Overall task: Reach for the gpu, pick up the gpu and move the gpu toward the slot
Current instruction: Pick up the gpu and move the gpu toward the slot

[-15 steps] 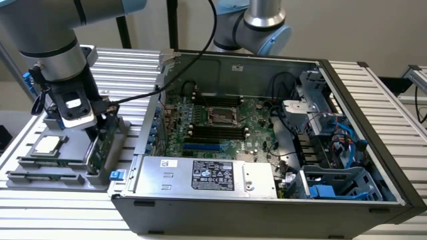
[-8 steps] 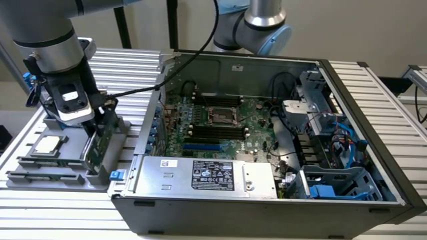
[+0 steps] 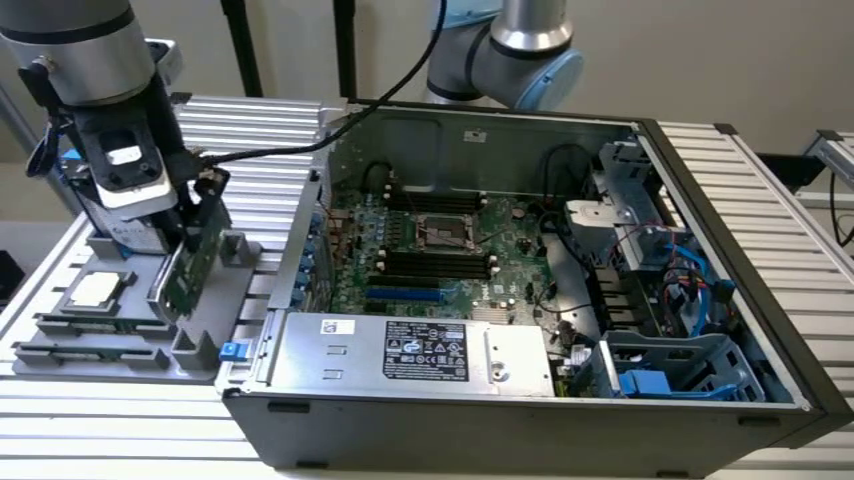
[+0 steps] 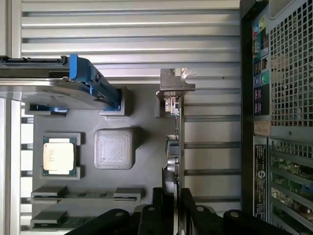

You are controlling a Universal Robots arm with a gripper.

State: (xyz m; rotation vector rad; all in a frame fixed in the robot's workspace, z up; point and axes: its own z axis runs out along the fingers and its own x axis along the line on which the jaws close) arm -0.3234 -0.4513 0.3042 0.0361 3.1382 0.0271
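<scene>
The gripper (image 4: 172, 198) is clamped on the gpu (image 4: 177, 127), a thin green circuit board standing on edge between its black fingers, silver metal bracket (image 4: 176, 82) at the far end, over the matte grey moulded tray (image 4: 144, 169). The tray's recesses hold a square metal-lidded processor (image 4: 58, 155), narrow memory sticks (image 4: 73, 195) and a silver hard drive (image 4: 39, 90) with blue rails, beside a ribbed square block (image 4: 114, 148). At the exterior view's right of the tray, the open steel computer case (image 3: 507, 130) contains a green motherboard (image 3: 441, 240) and a boxy metal power supply (image 3: 414, 350).
</scene>
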